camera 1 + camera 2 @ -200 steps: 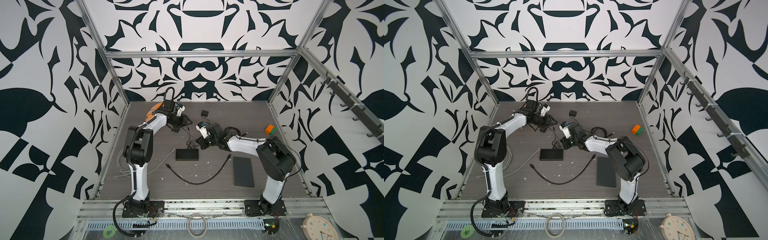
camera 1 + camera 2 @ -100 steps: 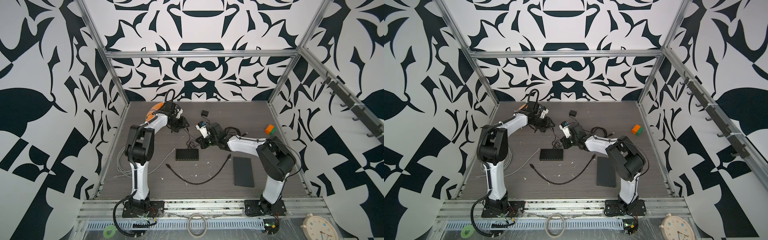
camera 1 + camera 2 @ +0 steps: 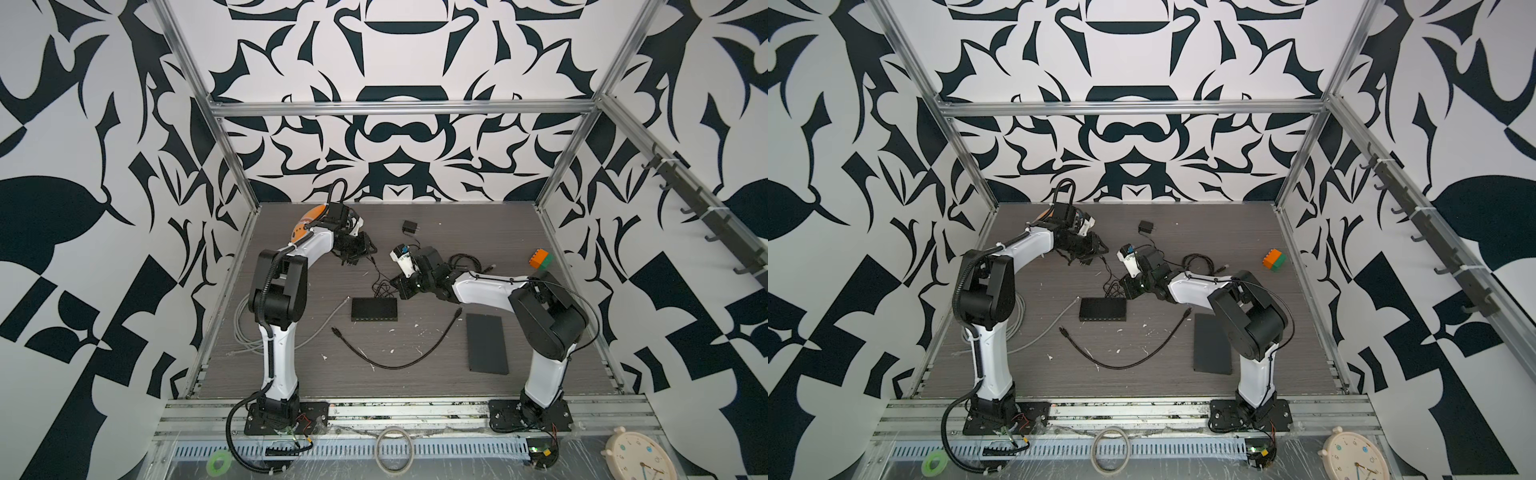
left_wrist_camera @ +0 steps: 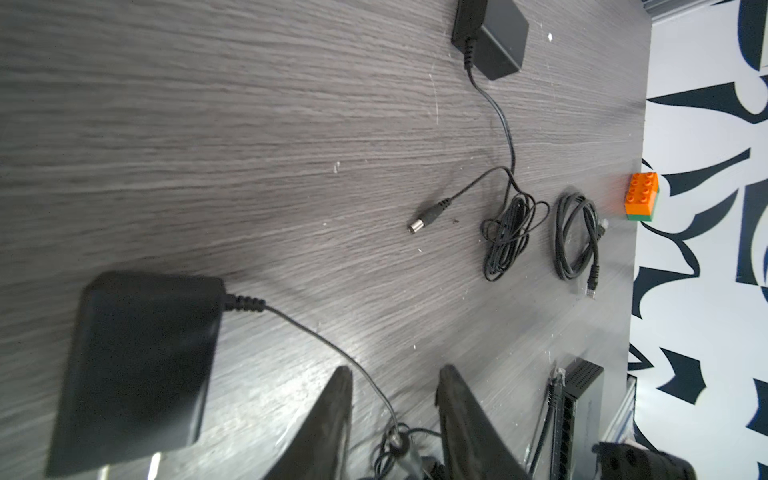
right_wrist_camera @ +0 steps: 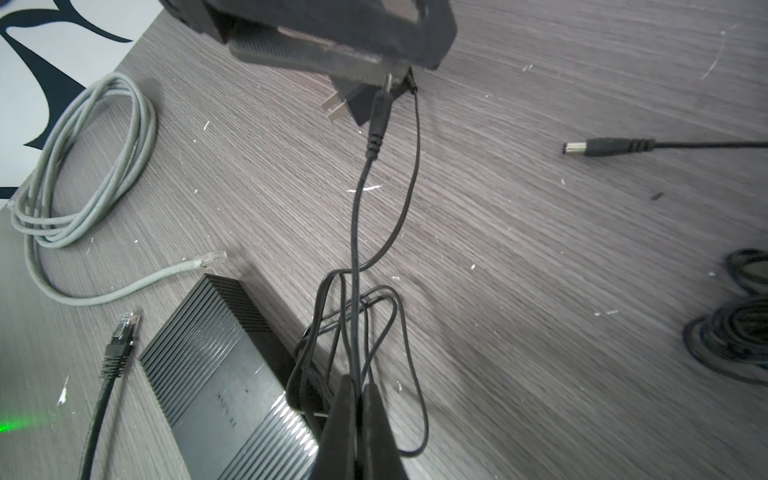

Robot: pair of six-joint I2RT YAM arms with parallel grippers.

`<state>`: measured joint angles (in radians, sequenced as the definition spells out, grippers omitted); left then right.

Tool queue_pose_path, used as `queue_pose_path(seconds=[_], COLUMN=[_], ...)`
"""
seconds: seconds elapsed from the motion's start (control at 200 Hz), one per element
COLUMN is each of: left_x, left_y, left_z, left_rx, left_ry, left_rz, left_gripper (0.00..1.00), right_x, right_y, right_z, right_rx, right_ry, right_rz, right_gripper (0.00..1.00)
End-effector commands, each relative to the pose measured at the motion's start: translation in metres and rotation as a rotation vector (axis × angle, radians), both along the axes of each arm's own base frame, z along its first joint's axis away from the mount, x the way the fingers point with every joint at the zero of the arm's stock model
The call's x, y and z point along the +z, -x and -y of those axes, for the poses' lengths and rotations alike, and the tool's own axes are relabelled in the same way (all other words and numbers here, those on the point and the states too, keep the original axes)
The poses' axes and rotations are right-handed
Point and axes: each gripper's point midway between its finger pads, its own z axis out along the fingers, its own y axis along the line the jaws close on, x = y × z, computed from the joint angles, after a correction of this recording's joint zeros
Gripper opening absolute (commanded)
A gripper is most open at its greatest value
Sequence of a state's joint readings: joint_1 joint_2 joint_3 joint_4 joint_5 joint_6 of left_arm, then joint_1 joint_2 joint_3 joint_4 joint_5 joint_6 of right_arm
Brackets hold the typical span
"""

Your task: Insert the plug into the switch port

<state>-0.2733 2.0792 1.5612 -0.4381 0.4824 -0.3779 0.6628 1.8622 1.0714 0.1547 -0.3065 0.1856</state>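
Observation:
The black switch (image 3: 374, 309) (image 3: 1103, 309) lies flat mid-table, and in the right wrist view the switch (image 5: 224, 374) shows its ribbed top. My left gripper (image 3: 356, 254) (image 4: 392, 372) is open over a black power adapter (image 4: 137, 365) (image 5: 365, 104). That adapter's barrel plug (image 4: 400, 444) (image 5: 380, 112) lies between the spread fingers, and neither of them touches it. My right gripper (image 3: 398, 286) (image 5: 357, 384) is shut on the adapter's thin black cable (image 5: 353, 232), right beside the switch. The switch ports are visible in the left wrist view.
A second adapter (image 3: 409, 226) lies further back, its own plug (image 4: 424, 218) loose on the table. Around the switch are a grey network cable (image 3: 249, 328), a black patch cable (image 3: 395, 357), a cable coil (image 3: 465, 264), a flat black slab (image 3: 486, 343) and an orange-green brick (image 3: 540, 259).
The left arm has shifted slightly above the adapter. The right arm has stayed where it was, still pinching the cable.

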Motion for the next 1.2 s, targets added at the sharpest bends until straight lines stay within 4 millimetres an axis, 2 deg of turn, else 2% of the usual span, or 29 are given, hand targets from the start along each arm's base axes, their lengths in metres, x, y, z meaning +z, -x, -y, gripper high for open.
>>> queue_pose_path(seconds=[0.0,0.18,0.57,0.815,1.02,1.12,1.195], left_x=[-0.004,-0.005,-0.006,-0.005,0.0,0.007,0.014], left_y=[0.01,0.014,0.016,0.016,0.016,0.015,0.015], left_z=[-0.001,0.001,0.006,0.009,0.011,0.013,0.016], left_rx=[-0.005,-0.012,-0.021,-0.027,-0.022,-0.009,-0.001], left_ry=[0.002,0.001,0.02,0.037,0.055,0.08,0.108], left_rz=[-0.037,-0.051,-0.065,-0.07,-0.067,-0.058,-0.053], left_gripper=[0.38,0.37,0.26,0.13,0.12,0.12,0.12], right_x=[0.02,0.019,0.017,0.017,0.015,0.021,0.038], right_y=[-0.006,-0.005,-0.005,-0.006,-0.005,-0.005,-0.004], right_z=[-0.009,-0.009,-0.007,-0.007,-0.003,0.005,0.004], right_rx=[0.003,0.0,-0.014,-0.019,-0.021,-0.025,-0.009], right_ry=[-0.047,-0.053,-0.055,-0.059,-0.042,-0.055,-0.11], right_rz=[0.038,0.037,0.035,0.036,0.038,0.048,0.068], right_gripper=[0.0,0.0,0.0,0.0,0.0,0.19,0.29])
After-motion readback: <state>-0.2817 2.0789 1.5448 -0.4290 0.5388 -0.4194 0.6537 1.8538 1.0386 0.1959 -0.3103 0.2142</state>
